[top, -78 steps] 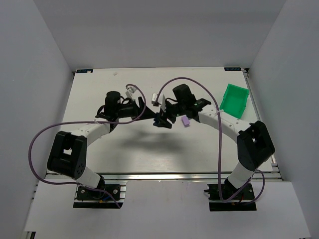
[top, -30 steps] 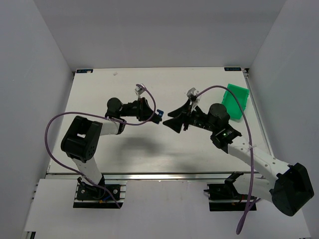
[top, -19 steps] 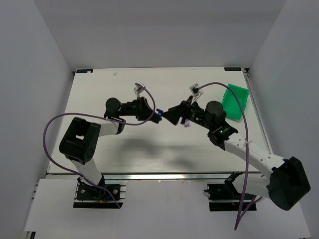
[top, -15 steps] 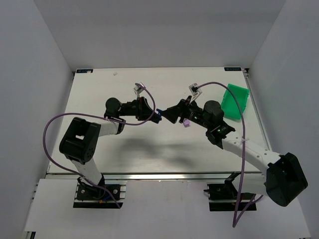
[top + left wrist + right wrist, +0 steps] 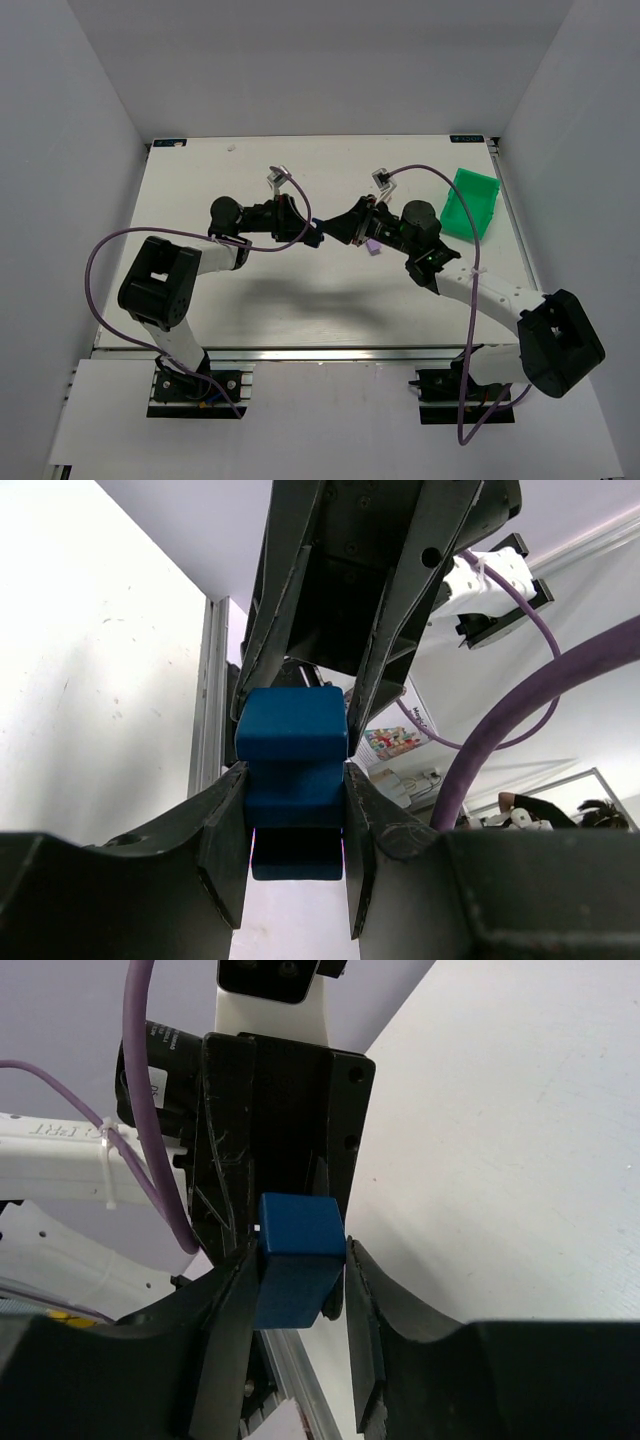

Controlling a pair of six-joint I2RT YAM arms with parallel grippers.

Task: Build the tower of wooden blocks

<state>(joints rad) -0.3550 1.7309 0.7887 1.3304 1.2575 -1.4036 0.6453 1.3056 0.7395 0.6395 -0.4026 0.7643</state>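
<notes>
I judge this a mid-air hand-off. My left claw [image 5: 293, 782] is clenched on the blue block [image 5: 292, 723], well to the left of the green bin [image 5: 470, 203]. My right claw [image 5: 300, 1262] looks clamped on the same block from the bin side. Next, one claw must let go before either pulls away. A purple block [image 5: 371, 247] lies on the desk [image 5: 250, 300] between them and the bin, with open room nearer me.

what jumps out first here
The left claw and right claw meet tip to tip over the table, both gripping a blue block. A lilac block lies beside the right claw, and a green bin sits far right.
</notes>
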